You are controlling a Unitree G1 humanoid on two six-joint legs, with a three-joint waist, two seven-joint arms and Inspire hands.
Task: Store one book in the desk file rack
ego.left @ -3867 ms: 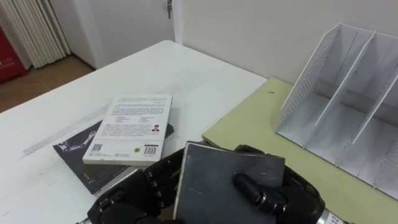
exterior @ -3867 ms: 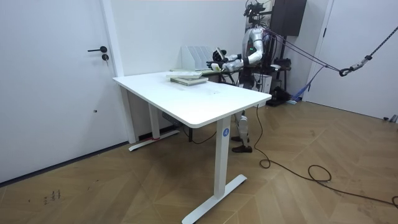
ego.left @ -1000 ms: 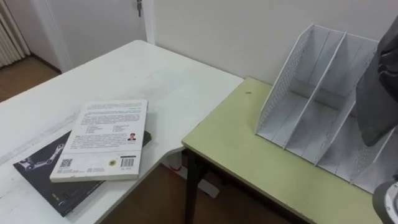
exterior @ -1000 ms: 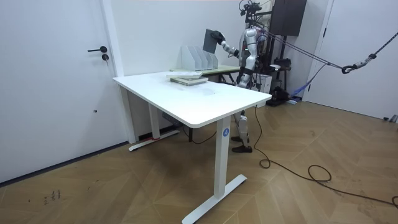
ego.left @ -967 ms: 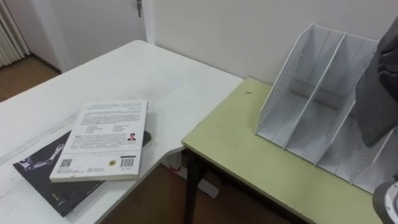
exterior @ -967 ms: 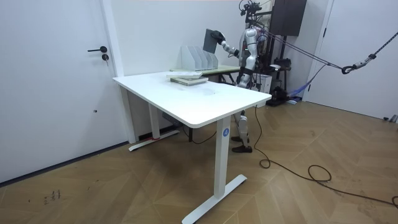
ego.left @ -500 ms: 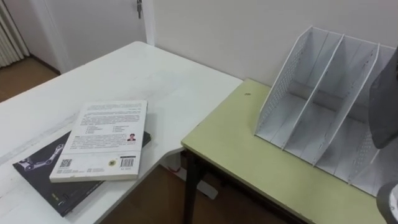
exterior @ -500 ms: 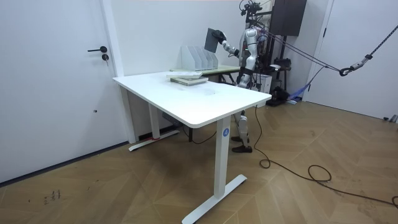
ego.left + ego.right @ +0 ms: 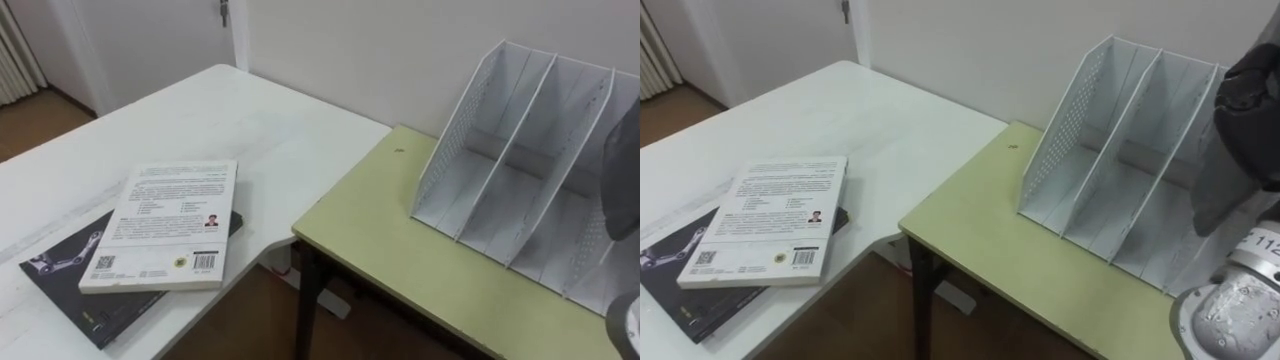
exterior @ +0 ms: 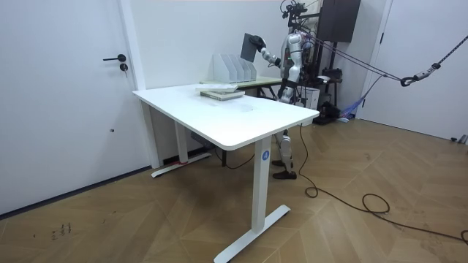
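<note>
A white file rack [image 9: 1110,160] with several upright slots stands on the green desk [image 9: 1040,270], against the wall. My right hand [image 9: 1252,85] is shut on the top of a dark grey book [image 9: 1225,195]. The book hangs upright in front of the rack's right end, and its lower edge is close to the rightmost slot; I cannot tell whether it touches. In the left eye view, the grey book [image 9: 625,185] shows at the right edge. In the room view I stand at the green desk with the book [image 10: 251,45] raised above the rack [image 10: 232,67].
Two more books lie stacked on the white table [image 9: 230,110] to my left: a white-covered book [image 9: 170,222] on a black book [image 9: 75,285]. The white table meets the green desk edge to edge. The wall stands right behind the rack.
Since 3.9 s ago the grey book has gone from low in front of me, in both hands, up to the rack's right end. In the last second it sank a little and moved right.
</note>
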